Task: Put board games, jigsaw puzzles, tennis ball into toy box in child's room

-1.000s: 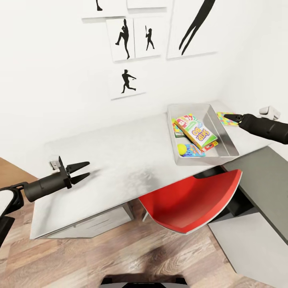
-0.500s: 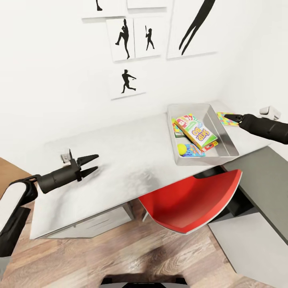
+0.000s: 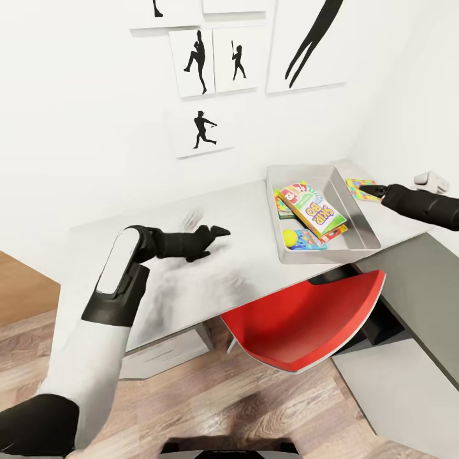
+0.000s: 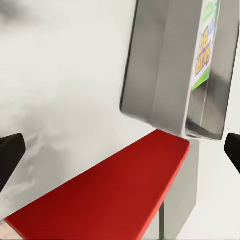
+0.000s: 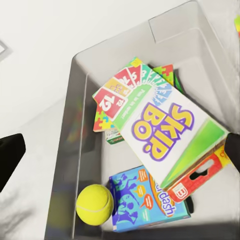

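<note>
From the robot's head we look down on a light grey table (image 3: 210, 280) set against a white wall hung with black baseball-player silhouettes (image 3: 203, 127). At the left, our left arm reaches across the tabletop, its left gripper (image 3: 215, 232) a dark blurred shape, so from here we cannot tell how wide it stands; in the left wrist view its two fingertips (image 4: 10, 157) sit at opposite edges of the picture, spread wide with nothing between them. A red chair (image 3: 306, 322) is tucked under the near edge of the table. To its right, on the table, rests the toy box (image 3: 363, 226), a shallow grey tray. Inside it, the Skip-Bo box (image 5: 167, 132) lies tilted on top of other boxes, a puzzle box (image 5: 102, 120) shows beneath it, a blue game box (image 5: 147, 200) lies at the near end, and the tennis ball (image 5: 94, 204) sits just beside that. Right of the tray, a second puzzle box (image 3: 358, 189) lies flat on the table. Our right gripper (image 3: 373, 189) hovers over it, its dark fingers spread wide.
</note>
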You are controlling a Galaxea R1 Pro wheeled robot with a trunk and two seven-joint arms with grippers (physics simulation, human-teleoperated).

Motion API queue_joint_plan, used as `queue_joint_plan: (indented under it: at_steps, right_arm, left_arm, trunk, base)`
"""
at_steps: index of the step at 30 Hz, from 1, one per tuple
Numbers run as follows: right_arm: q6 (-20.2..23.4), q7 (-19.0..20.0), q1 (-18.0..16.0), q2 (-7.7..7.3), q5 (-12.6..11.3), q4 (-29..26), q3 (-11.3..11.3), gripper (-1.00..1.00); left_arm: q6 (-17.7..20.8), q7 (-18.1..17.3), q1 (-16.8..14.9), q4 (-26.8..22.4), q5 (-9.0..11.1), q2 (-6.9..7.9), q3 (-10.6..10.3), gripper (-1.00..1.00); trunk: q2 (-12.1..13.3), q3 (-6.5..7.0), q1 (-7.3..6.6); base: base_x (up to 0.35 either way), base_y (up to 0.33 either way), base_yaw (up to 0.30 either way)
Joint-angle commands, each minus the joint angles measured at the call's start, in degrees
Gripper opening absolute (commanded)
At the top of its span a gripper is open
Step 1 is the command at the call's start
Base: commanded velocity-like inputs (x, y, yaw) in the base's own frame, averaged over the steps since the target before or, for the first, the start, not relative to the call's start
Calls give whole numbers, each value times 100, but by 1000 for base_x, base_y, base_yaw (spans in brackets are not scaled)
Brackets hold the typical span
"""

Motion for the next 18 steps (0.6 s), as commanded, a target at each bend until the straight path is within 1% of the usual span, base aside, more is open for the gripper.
queue_joint_plan:
  at_steps: [1,3,4,7,8,11,12,14,15,18]
  right_arm:
    - [21,-156,-5,-1,-67,-2,5,100]
    - [21,-317,-5,-1,-70,2,13,100]
    - [21,-317,-5,-1,-70,2,13,100]
    - [22,-460,-5,-1,-76,6,16,100]
    - [22,-460,-5,-1,-76,6,16,100]
    - [22,-533,-5,-1,-78,6,14,100]
    - [22,-533,-5,-1,-78,6,14,100]
    - [22,-561,-5,-1,-79,4,13,100]
    - [22,-561,-5,-1,-79,4,13,100]
    - [25,-588,-2,-2,-76,2,7,100]
  left_arm:
    - [-11,215,-162,154,-34,-142,-57,100]
    - [-53,426,-437,420,-212,-350,-151,100]
    - [-53,426,-437,420,-212,-350,-151,100]
    - [-89,610,-707,682,-476,-585,-280,100]
    - [-89,610,-707,682,-476,-585,-280,100]
    - [-108,705,-871,819,-648,-593,-383,100]
    - [-108,705,-871,819,-648,-593,-383,100]
    - [-115,740,-1000,870,-715,-593,-439,100]
    - [-115,740,-1000,870,-715,-593,-439,100]
    - [-121,771,-1223,892,-771,-593,-532,100]
  trunk:
    - [-10,-9,3]
    - [-10,-9,3]
    - [-10,-9,3]
    - [-10,-9,3]
    - [-10,-9,3]
    - [-10,-9,3]
    - [-10,-9,3]
    - [-10,-9,3]
    - [-10,-9,3]
    - [-10,-8,3]
  base:
    - [0,0,0]
    - [0,0,0]
    - [0,0,0]
    - [0,0,0]
    - [0,0,0]
    - [0,0,0]
    - [0,0,0]
    - [0,0,-3]
    - [0,0,-6]
    - [0,0,-56]
